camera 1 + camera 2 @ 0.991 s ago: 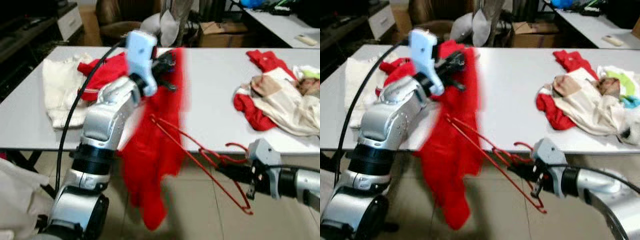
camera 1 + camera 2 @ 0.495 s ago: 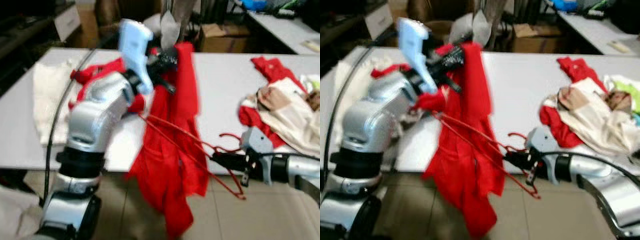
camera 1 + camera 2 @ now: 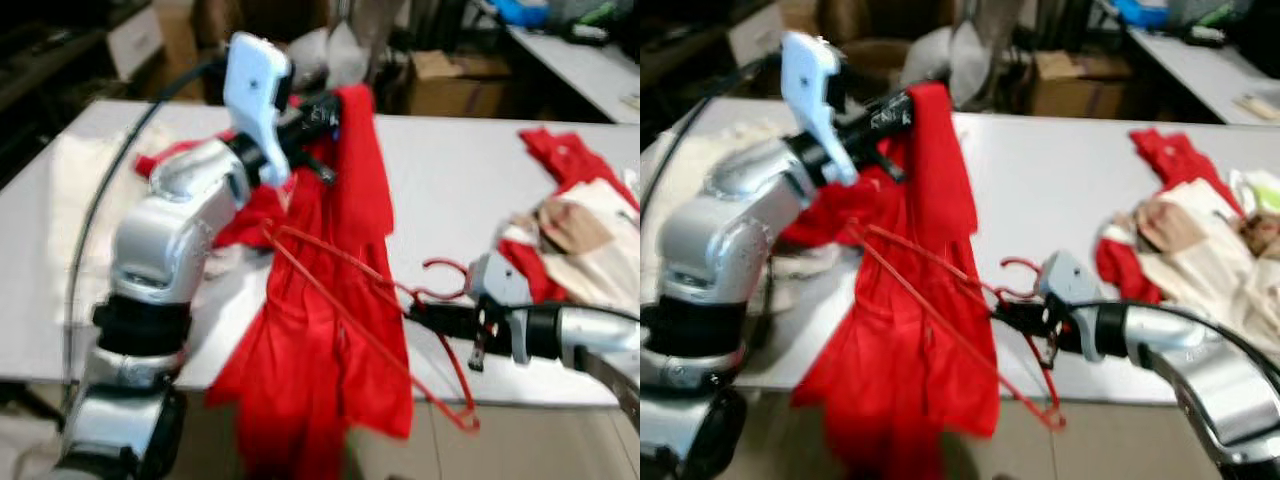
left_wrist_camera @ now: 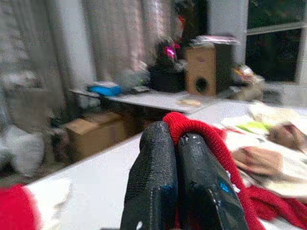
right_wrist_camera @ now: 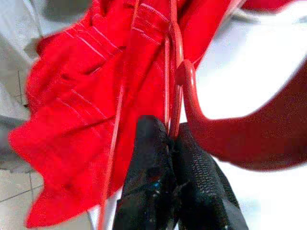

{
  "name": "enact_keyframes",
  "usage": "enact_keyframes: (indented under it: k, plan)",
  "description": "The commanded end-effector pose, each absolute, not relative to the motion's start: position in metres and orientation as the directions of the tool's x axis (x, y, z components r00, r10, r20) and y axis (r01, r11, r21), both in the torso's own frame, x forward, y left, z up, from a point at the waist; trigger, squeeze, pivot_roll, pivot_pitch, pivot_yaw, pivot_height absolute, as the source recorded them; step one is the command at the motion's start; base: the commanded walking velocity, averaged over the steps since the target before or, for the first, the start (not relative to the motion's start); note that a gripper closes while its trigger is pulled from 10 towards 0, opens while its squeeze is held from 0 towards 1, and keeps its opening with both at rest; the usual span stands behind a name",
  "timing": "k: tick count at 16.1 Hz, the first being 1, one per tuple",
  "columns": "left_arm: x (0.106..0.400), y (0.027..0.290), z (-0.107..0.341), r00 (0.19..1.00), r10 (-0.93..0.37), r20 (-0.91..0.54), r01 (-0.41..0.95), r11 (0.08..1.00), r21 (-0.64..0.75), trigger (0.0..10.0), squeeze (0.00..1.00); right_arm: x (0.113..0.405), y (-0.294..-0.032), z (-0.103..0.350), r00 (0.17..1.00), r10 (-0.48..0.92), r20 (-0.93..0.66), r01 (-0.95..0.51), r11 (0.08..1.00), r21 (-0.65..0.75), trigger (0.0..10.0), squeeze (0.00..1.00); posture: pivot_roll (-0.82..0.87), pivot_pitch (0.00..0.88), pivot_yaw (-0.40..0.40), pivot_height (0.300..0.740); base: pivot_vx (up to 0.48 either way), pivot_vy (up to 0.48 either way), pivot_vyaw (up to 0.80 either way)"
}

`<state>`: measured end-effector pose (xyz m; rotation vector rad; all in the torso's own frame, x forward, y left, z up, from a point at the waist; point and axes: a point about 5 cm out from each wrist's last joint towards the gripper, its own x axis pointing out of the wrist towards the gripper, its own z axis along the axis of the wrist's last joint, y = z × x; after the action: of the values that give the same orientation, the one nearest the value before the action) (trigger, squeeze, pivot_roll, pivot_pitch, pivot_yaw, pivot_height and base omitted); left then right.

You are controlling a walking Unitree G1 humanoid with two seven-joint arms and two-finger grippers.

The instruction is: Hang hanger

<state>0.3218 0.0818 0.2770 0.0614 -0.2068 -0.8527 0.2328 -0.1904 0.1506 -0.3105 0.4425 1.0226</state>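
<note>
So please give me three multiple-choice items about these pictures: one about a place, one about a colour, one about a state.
1. Where is the pile of red and cream clothes?
A. on the table's right side
B. on the floor
C. on a chair

2. What colour is the hanger?
A. white
B. red
C. black

3. What is the left gripper doing?
A. hanging open
B. pressing on the table
C. pinching the red garment

Answers:
1. A, the pile lies on the white tabletop on the robot's right.
2. B, its thin wire is red.
3. C, the red cloth sits between its closed fingers, while the right gripper holds the hanger.
</note>
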Motion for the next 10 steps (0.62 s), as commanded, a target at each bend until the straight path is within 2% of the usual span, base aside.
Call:
enact_keyframes:
  k: [1,2,6,7,8,9,10]
  plan:
    - [0.319,0.087,0.290,0.640,-0.742,0.199,0.723,0.669,0.172,10.0,0.00,0.237,-0.190,0.156,0.462,0.741,-0.487,-0.870,0.486,-0.087,10.0,0.00,0.08,0.002,-0.005,0.740,0.300,0.000,0.00]
    - [0.313,0.085,0.295,0.601,-0.769,0.217,0.759,0.634,0.145,10.0,0.00,0.244,-0.191,0.158,0.473,0.736,-0.484,-0.867,0.485,-0.111,10.0,0.00,0.08,0.003,-0.008,0.740,0.000,0.000,0.00]
    - [0.303,0.079,0.298,0.511,-0.833,0.213,0.815,0.548,0.188,10.0,0.00,0.271,-0.196,0.162,0.533,0.691,-0.488,-0.836,0.520,-0.176,10.0,0.00,0.08,0.000,-0.007,0.740,0.000,0.000,0.00]
    - [0.300,0.077,0.303,0.487,-0.841,0.236,0.823,0.532,0.198,10.0,0.00,0.290,-0.202,0.166,0.602,0.639,-0.479,-0.790,0.565,-0.239,10.0,0.00,0.08,0.000,-0.006,0.740,0.000,0.000,0.00]
    - [0.298,0.076,0.312,0.468,-0.838,0.281,0.827,0.527,0.194,10.0,0.00,0.319,-0.212,0.179,0.728,0.538,-0.426,-0.680,0.647,-0.345,10.0,0.00,0.08,0.000,-0.007,0.740,0.000,0.000,0.00]
    - [0.297,0.077,0.325,0.453,-0.822,0.345,0.820,0.536,0.201,10.0,0.00,0.348,-0.224,0.209,0.878,0.396,-0.269,-0.479,0.737,-0.476,10.0,0.00,0.09,0.000,-0.014,0.740,0.000,0.000,0.00]
    - [0.297,0.079,0.333,0.451,-0.807,0.381,0.810,0.549,0.204,10.0,0.00,0.359,-0.229,0.228,0.928,0.334,-0.166,-0.371,0.774,-0.513,10.0,0.00,0.09,0.000,-0.017,0.740,0.000,0.000,0.00]
